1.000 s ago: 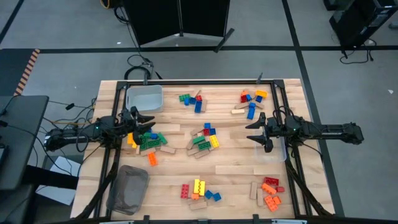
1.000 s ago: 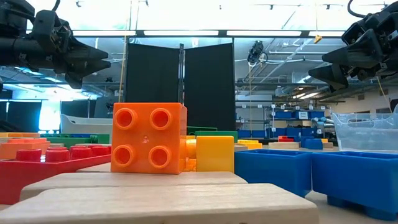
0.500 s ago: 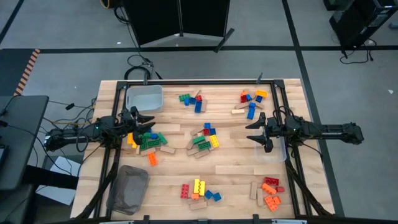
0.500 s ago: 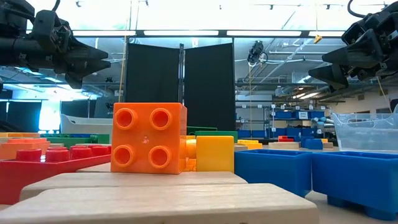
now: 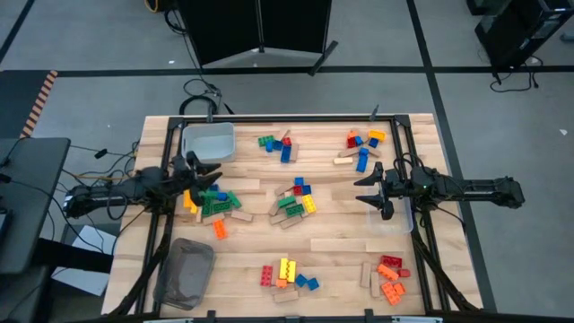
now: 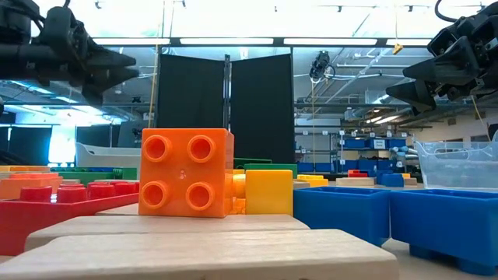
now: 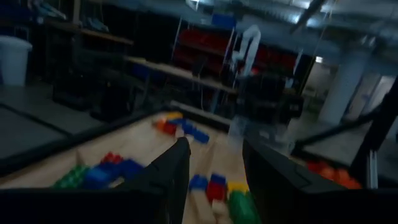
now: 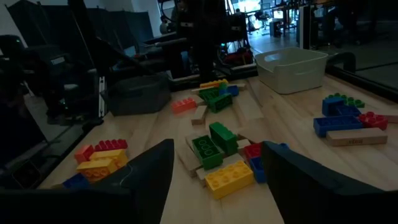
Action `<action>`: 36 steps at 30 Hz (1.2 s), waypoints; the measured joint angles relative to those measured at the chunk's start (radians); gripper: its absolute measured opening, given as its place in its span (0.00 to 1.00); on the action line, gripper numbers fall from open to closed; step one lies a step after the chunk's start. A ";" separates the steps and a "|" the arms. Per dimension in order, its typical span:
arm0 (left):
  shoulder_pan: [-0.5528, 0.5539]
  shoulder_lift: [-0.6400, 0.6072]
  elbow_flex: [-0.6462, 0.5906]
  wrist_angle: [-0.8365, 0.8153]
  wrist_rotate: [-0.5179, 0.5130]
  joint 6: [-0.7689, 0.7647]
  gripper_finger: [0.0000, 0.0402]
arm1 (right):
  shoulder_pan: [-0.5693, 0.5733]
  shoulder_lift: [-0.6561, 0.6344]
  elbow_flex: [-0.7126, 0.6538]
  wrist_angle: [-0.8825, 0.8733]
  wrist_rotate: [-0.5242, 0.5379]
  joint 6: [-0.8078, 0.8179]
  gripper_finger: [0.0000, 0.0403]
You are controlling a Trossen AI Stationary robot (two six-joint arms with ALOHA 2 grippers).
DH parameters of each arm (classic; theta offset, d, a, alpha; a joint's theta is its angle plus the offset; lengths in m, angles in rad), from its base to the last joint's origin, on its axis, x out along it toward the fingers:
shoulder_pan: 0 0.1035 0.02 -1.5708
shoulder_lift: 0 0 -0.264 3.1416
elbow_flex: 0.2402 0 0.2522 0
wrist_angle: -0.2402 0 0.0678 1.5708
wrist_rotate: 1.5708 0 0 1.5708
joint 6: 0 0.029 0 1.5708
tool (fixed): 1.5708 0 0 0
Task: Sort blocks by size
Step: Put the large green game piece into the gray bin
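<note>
Left gripper (image 5: 208, 177) released, empty, above blocks (image 5: 215, 203) at counter (image 5: 341, 247) left; right gripper (image 5: 366, 188) released, empty, hovering.

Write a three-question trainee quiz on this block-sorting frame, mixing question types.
1. True or false: the right pincer holds a block.
2. Which pile lies nearest the left pincer? A) green and yellow pile B) red and orange pile
3. What stands at the table's far left corner?

Key: 1 false, its fingers are open with nothing between them. 2 A. 3 a white bin.
</note>
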 joint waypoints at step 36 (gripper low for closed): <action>0.000 0.193 0.321 -0.382 -0.018 0.111 0.39 | 0.000 0.000 0.000 0.000 0.000 0.000 0.63</action>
